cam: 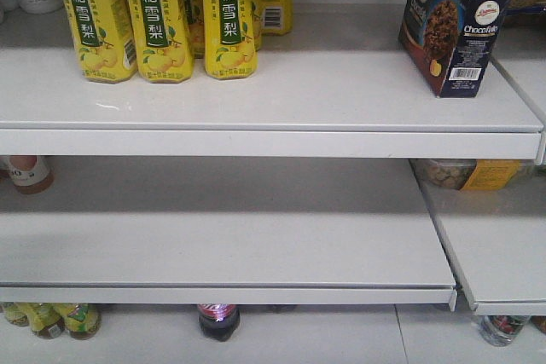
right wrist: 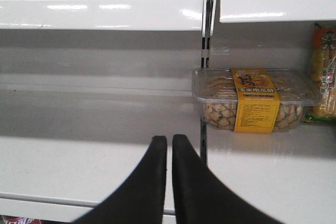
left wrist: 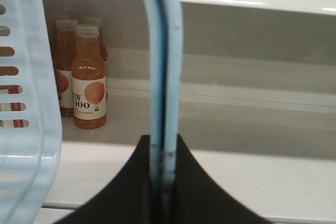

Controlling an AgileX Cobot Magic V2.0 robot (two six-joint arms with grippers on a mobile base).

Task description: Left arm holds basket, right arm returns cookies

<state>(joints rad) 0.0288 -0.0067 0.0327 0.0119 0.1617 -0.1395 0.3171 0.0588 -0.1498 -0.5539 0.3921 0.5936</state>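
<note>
Nearest, the left gripper [left wrist: 161, 182] is clamped on the handle [left wrist: 165, 66] of the basket [left wrist: 26, 129]; the right gripper [right wrist: 169, 153] has its fingers pressed together, holding nothing. Beyond, the cookies [cam: 452, 27] stand upright on the top shelf [cam: 273, 95], well right of the yellow bottles [cam: 162, 14]. The return looks done, so pull the right arm straight back, and keep the basket level.

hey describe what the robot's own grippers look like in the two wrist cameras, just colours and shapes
Only the fingertips show. The left gripper has matte black fingers that flare wide at the base and curve up to narrow tips. The right gripper has two smooth black fingers, broad below and tapering to rounded tips. No cables, markings or arm links are in view.
</note>
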